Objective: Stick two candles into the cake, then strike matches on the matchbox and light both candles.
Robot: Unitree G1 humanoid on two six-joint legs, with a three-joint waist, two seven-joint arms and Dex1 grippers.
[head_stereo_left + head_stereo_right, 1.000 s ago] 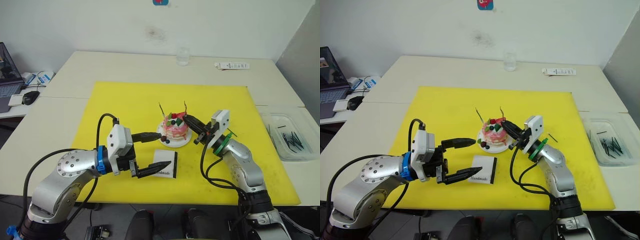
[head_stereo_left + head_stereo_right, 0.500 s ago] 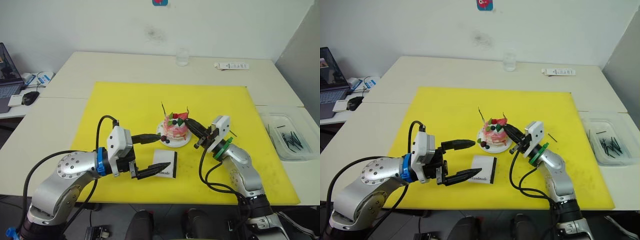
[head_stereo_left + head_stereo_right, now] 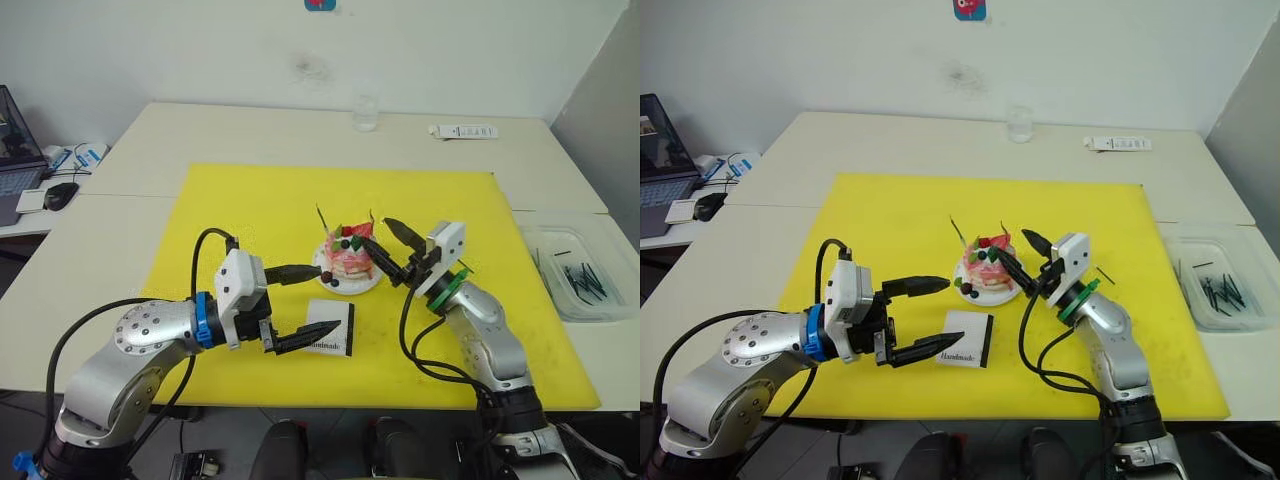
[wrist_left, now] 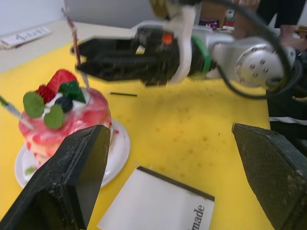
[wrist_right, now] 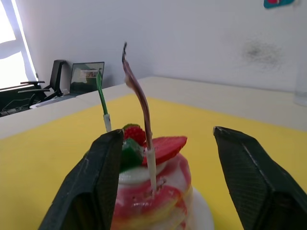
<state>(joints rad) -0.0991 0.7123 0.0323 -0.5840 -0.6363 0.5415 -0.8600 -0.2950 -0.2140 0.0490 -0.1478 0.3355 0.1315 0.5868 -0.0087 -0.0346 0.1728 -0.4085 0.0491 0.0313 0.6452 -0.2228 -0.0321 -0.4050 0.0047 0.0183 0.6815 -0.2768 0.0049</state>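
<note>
Both candles (image 5: 144,110) stuck upright in the cake (image 3: 349,259) mid yellow mat (image 3: 250,210), right gripper (image 3: 393,249) spread wide beside it, holding nothing; left gripper (image 3: 305,305) wide open over the matchbox (image 3: 333,327), empty too

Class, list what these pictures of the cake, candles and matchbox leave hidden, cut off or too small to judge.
- Matchbox: left wrist view, cut off by the frame edge; its print reads only "made".
- Cake: right wrist view, plate and base cut off by the frame edge.
- Dark sticks in the clear tray: head views, too small to count.
- Green candle: left wrist view, upper part cut off.
- Candle wicks: no flame can be judged.
</note>
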